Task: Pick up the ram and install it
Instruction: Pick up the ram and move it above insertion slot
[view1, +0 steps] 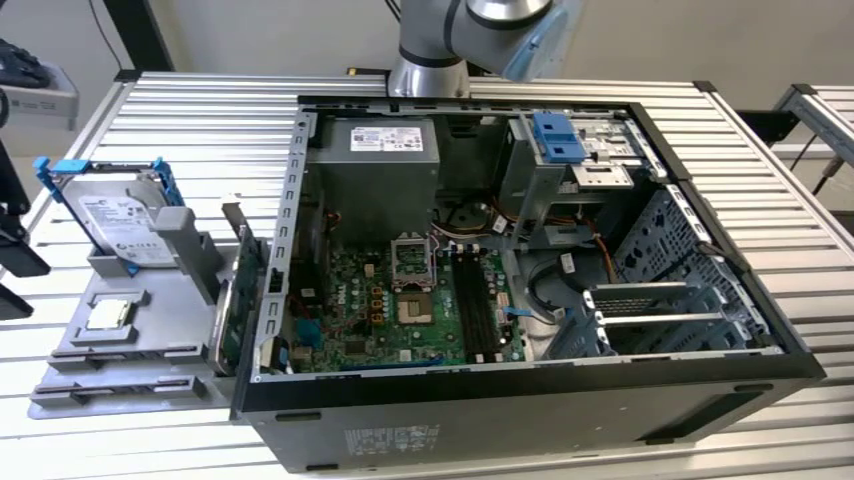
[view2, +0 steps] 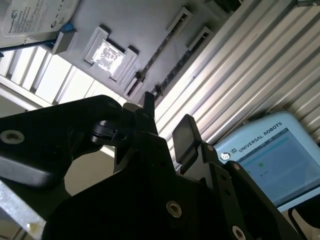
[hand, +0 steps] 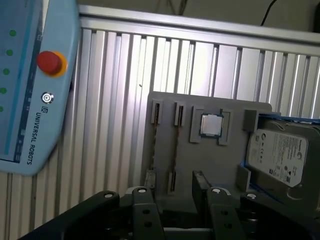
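The ram (hand: 175, 145) is a thin dark stick standing on edge in the grey holder tray (hand: 220, 165); a second such stick (hand: 154, 145) stands beside it. In the exterior view these sticks (view1: 230, 310) stand in the slots at the tray's front end, below the processor. My gripper (hand: 172, 189) hangs well above the tray, open, with nothing between its black fingers (hand: 201, 181). In the second wrist view the gripper (view2: 167, 122) shows the same gap, with the ram (view2: 159, 62) far beyond it. The motherboard's long black slots (view1: 474, 295) lie inside the case.
On the tray sit a silver hard drive in a blue bracket (view1: 123, 225) and a square processor (hand: 211, 125). A light blue teach pendant (hand: 30, 85) with a red button lies on the ribbed aluminium table (view1: 200, 130). Cables and a drive cage crowd the case.
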